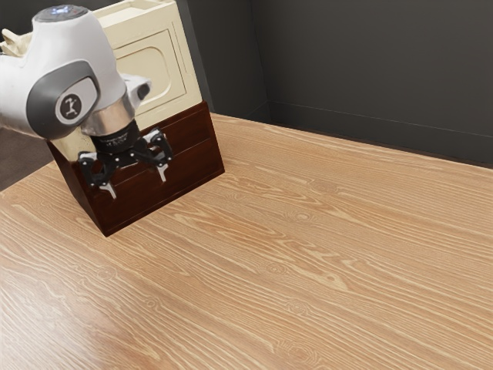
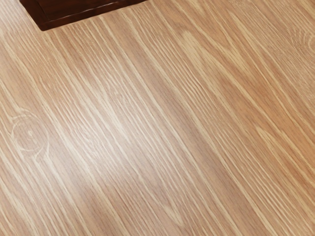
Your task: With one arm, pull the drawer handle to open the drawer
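In the exterior view, the white arm comes from the upper left, and its black pincer is spread, with a clear gap between the two fingers. It is in front of the dark brown drawer section, which forms the lower part of a cabinet standing on the wooden counter. Above this section is the cream upper part of the cabinet, with a rounded panel on its face. The arm and the pincer cover a part of both, so the drawer is perhaps closed, but I cannot be certain. Behind the counter there is a dark grey wall, and at the exterior view's left a piece of brown floor.

In the wrist view, the lower edge and one corner of the same dark brown section are seen against the counter. The wood has long pale grain, a round knot and a bright patch of reflected light.
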